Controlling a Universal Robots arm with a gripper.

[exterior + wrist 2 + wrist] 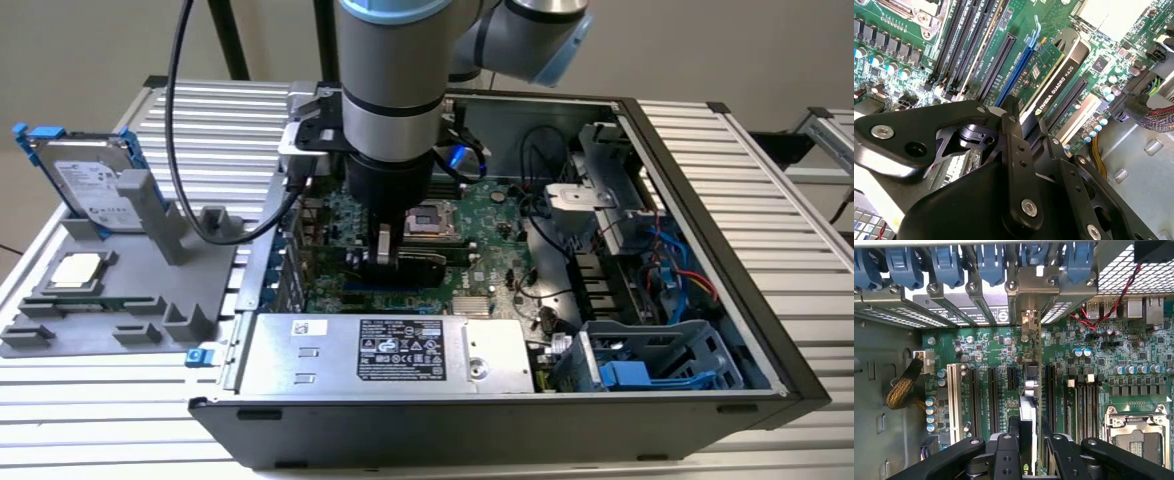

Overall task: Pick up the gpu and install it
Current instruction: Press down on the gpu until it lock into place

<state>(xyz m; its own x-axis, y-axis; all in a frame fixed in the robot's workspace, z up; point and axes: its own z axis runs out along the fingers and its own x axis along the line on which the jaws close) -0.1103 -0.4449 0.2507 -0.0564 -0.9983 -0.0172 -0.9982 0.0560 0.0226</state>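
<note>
The gpu [416,262] stands on edge inside the open computer case [747,330], low over the green motherboard [501,250]. My gripper [384,250] reaches straight down from above and is shut on the gpu. In the first wrist view the gpu [1027,405] runs edge-on between my black fingers [1005,445], in line with an expansion slot, its silver bracket end [1028,320] against the rear slot openings. The second wrist view has the gpu [1056,82] with its black cooler beside a blue slot [1021,60]. I cannot tell whether it is fully seated.
A grey holder tray [134,300] at the exterior view's left carries a blue-framed hard drive [87,180] and a square CPU chip [74,270]. The power supply [387,350] sits along the case's near edge, and a CPU socket [434,218] and cables [667,270] lie nearby.
</note>
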